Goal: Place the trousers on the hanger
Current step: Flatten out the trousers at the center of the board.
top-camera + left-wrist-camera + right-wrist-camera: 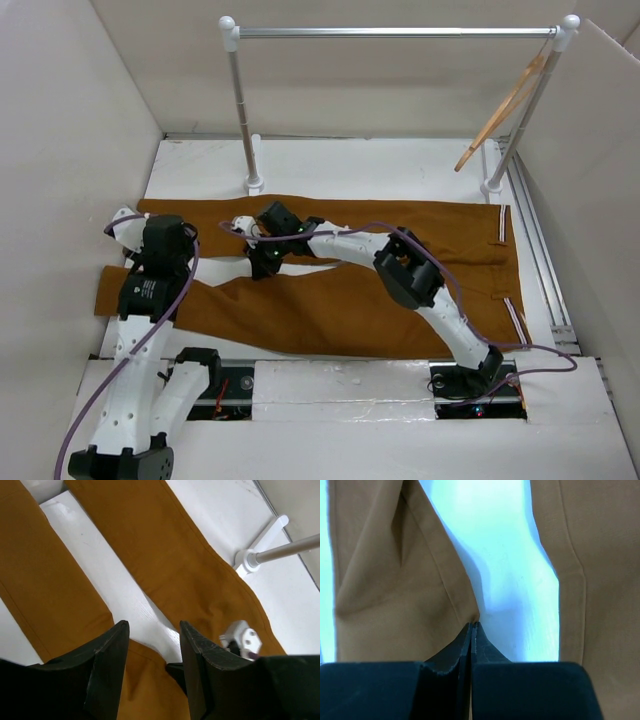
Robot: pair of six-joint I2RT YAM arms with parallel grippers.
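While the trousers (400, 290) lie flat across the tabletop (400, 165), waistband (502, 225) at its right edge, we see the hanger (505, 105) hung over the far right corner, the left claw (152, 630) half-wide above them, the right claw (471, 625) closed at a leg's edge.

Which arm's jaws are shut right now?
The right gripper: its jaws are pressed together, with the tips at the inner edge of one leg of the trousers. The left gripper differs: its jaws stand clearly apart.
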